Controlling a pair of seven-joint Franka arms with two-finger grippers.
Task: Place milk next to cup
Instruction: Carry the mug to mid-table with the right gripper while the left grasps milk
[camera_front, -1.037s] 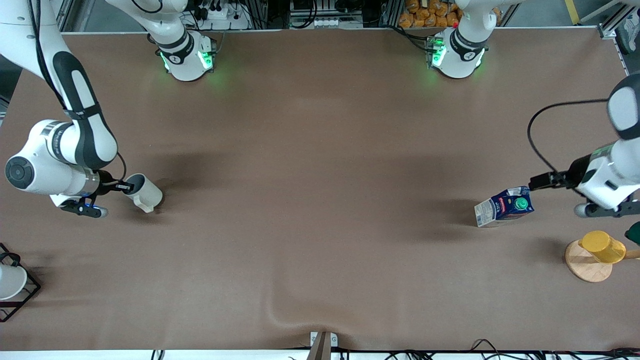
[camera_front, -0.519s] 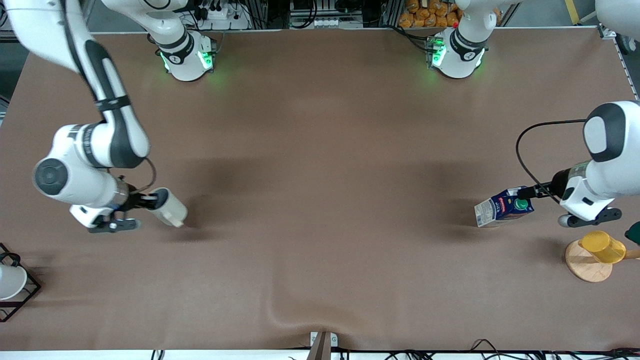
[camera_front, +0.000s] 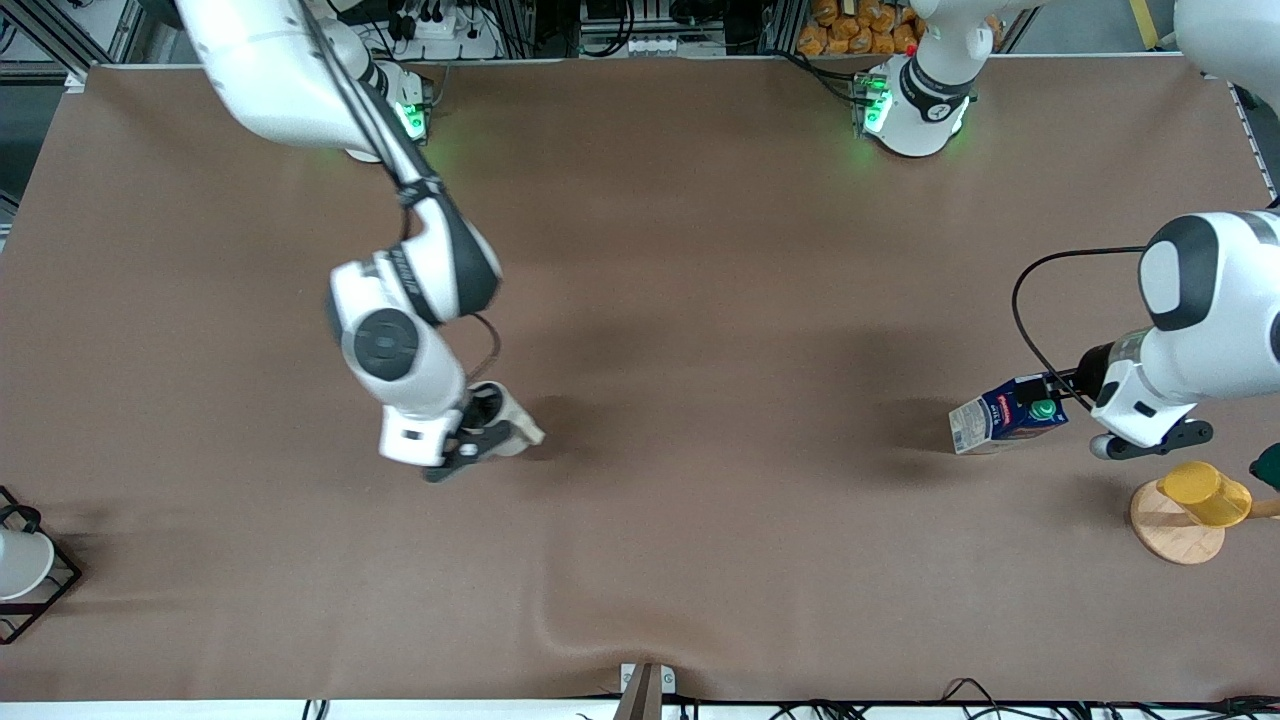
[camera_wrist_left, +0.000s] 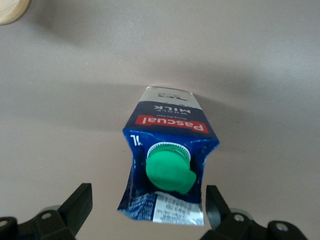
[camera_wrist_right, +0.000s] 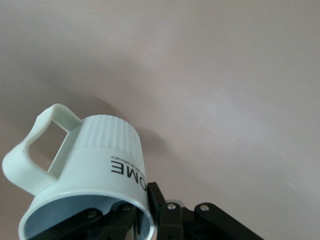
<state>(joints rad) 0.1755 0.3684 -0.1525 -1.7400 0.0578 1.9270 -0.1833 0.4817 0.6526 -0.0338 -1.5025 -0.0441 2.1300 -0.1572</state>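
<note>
The milk (camera_front: 1005, 415), a dark blue carton with a green cap, stands on the table toward the left arm's end. It also shows in the left wrist view (camera_wrist_left: 167, 165). My left gripper (camera_front: 1050, 398) is open at the carton's top, one finger on each side of it (camera_wrist_left: 147, 195), not touching. My right gripper (camera_front: 478, 428) is shut on the rim of the off-white cup (camera_front: 515, 427), one finger inside and one outside (camera_wrist_right: 142, 210). The cup (camera_wrist_right: 100, 155) is held tilted just over the table's middle part, toward the right arm's end.
A yellow cup (camera_front: 1205, 493) hangs on a wooden stand with a round base (camera_front: 1170, 538) nearer the front camera than the milk; the base's edge shows in the left wrist view (camera_wrist_left: 11, 7). A black wire rack (camera_front: 30, 590) sits at the right arm's end. The cloth has a fold (camera_front: 560, 630).
The right arm has carried the cup from the right arm's end toward the table's middle. The left gripper has moved in to straddle the milk's top.
</note>
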